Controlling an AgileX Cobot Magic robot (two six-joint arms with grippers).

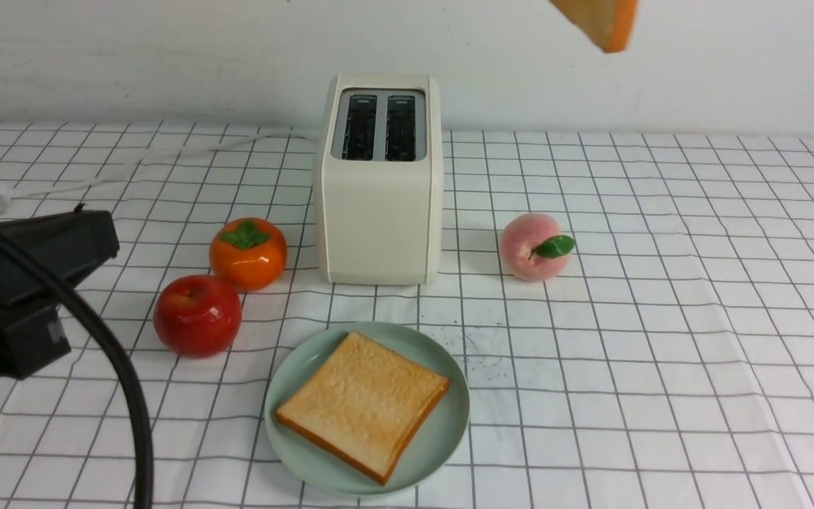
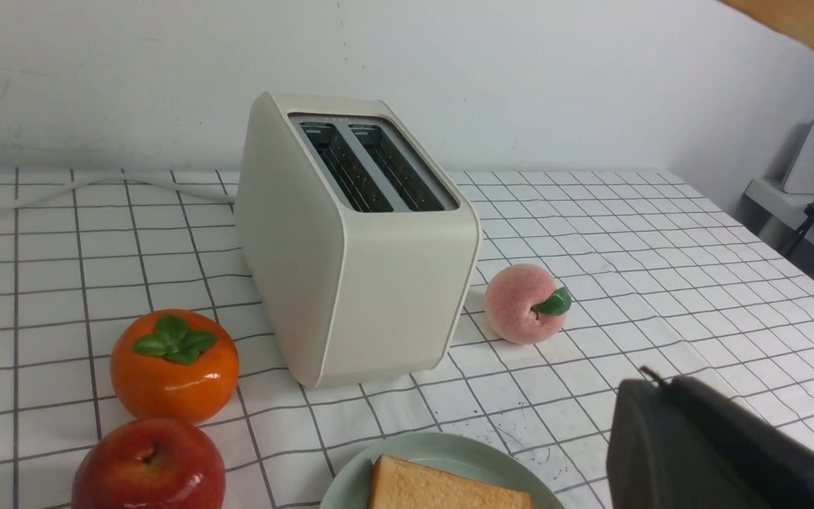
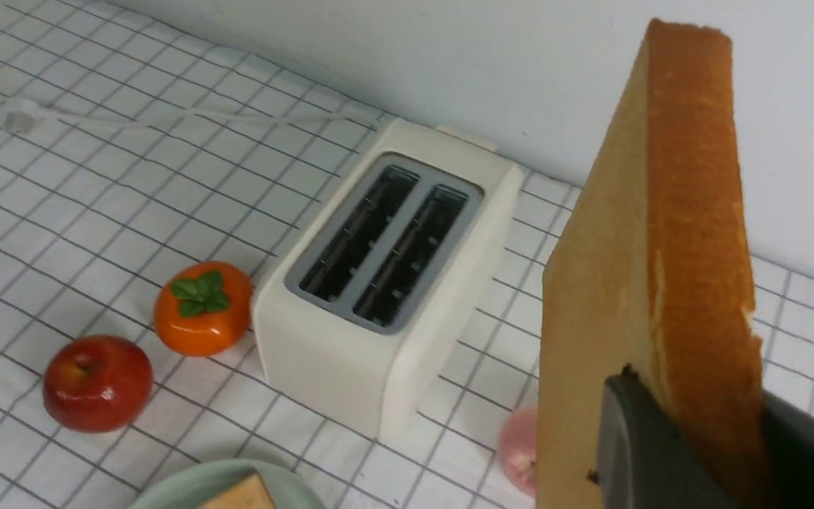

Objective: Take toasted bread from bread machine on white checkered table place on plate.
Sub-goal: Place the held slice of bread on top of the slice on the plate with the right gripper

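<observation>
Right gripper: jaws partly closed, clamped on the held slice of toast. A dark finger sits on each face at one edge, and the slice stands on edge in the right wrist view. In the front view only one corner of it shows, at the top edge, high above the white checkered table and right of the bread machine. We don't see the right arm itself in the front view.

Left gripper: jaws fully closed with nothing in them. It's parked high above the left edge of the table, well apart from the toast, with a black cable looping across in front of it.

The bread machine is upright at centre back and both slots look empty. Its white cord trails off to the left along the cloth.

The plate is on the table just in front of the bread machine. The plated slice lies flat on it, rotated so one corner points toward us, and sits inside the rim.

Other items:
- The persimmon is just left of the bread machine's front corner.
- The apple is touching or nearly touching the persimmon, on its front-left side.
- The peach is to the right of the bread machine, not touching it.
- A few dark specks lie on the cloth right of the plate.
</observation>
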